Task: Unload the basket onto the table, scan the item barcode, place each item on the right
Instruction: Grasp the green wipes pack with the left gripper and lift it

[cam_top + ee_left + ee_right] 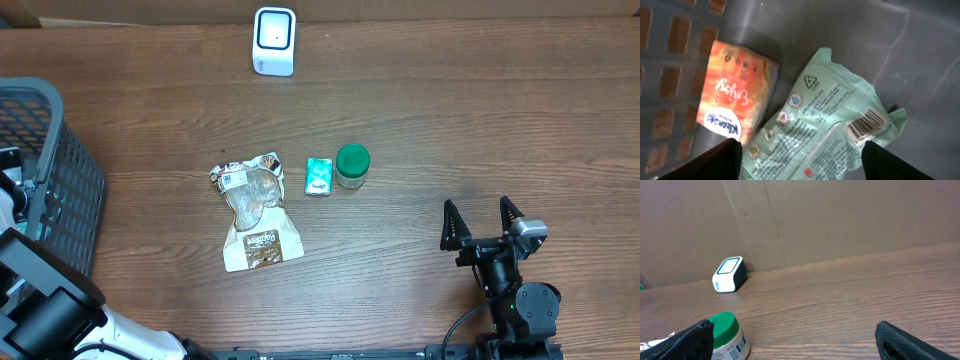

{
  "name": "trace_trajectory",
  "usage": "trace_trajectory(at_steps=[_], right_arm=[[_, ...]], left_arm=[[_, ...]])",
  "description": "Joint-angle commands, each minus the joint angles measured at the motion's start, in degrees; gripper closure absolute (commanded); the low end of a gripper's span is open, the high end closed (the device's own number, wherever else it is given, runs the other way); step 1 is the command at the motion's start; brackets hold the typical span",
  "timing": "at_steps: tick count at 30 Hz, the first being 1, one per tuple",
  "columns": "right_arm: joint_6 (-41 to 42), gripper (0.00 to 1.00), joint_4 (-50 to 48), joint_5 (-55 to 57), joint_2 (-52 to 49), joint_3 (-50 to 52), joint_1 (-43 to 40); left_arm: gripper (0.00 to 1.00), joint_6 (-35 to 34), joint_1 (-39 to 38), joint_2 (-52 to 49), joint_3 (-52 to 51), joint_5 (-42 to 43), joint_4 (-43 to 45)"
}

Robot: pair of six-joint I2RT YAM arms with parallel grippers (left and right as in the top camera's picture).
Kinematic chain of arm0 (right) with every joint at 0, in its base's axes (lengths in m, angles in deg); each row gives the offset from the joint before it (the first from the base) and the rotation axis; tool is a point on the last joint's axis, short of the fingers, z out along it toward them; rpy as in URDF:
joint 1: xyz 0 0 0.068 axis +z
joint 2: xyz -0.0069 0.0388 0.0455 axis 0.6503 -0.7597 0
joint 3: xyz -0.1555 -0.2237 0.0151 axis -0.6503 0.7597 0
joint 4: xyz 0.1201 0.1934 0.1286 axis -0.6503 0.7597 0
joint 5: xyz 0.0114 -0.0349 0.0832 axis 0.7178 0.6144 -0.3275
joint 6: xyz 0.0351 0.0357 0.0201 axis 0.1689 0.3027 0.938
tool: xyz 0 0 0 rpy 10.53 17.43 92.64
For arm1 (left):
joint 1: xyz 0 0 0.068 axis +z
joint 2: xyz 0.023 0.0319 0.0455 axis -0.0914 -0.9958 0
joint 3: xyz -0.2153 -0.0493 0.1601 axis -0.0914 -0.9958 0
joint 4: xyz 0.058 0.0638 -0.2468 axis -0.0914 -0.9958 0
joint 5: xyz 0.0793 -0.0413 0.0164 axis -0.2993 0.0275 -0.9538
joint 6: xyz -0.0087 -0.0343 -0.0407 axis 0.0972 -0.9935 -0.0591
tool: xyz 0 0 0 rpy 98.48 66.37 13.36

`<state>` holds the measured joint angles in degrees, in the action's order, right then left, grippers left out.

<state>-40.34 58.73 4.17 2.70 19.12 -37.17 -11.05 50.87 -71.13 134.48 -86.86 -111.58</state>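
Note:
My left gripper [802, 156] is open inside the grey basket [850, 30]. Its dark fingers [720, 162] stand on either side of a mint-green packet [825, 120] that lies loose on the basket floor. The packet's barcode [867, 122] faces up. It leans against an orange tissue pack [735, 95]. The white scanner [273, 40] stands at the far edge of the table. My right gripper [478, 208] rests wide open near the front right, holding nothing. In the right wrist view its fingers [690, 340] frame bare wood, with the green-lidded jar [727, 335] at its left finger.
On the table's middle lie a brown snack bag [255, 212], a small green box [319, 176] and the green-lidded jar [352, 165]. The basket [60, 170] fills the left edge. A brown cardboard wall [840, 215] backs the table.

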Motion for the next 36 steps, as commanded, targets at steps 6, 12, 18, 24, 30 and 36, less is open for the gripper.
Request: trace_trajectory(at_steps=[6, 12, 18, 24, 30, 36], right_arm=[[-0.46, 0.0, -0.15, 0.24, 0.42, 0.59, -0.11], [-0.46, 0.0, -0.15, 0.22, 0.42, 0.59, -0.11], [-0.46, 0.0, -0.15, 0.24, 0.42, 0.59, -0.11], [-0.46, 0.0, -0.15, 0.24, 0.42, 0.59, -0.11], [-0.46, 0.0, -0.15, 0.22, 0.42, 0.59, -0.11], [-0.46, 0.0, -0.15, 0.24, 0.42, 0.59, -0.11]], left_arm=[[0.2, 3.74, 0.2, -3.06, -1.18, 0.35, -0.04], [0.13, 3.08, 0.2, -5.33, -1.2, 0.33, -0.46], [0.19, 0.74, 0.09, -6.73, -1.31, 0.57, -1.99], [0.37, -8.13, 0.09, -7.23, -1.9, 0.57, -3.74], [0.52, -18.27, 0.09, -7.26, -1.9, 0.79, -6.6], [0.86, -23.76, 0.09, -7.23, -1.9, 0.85, -7.87]])
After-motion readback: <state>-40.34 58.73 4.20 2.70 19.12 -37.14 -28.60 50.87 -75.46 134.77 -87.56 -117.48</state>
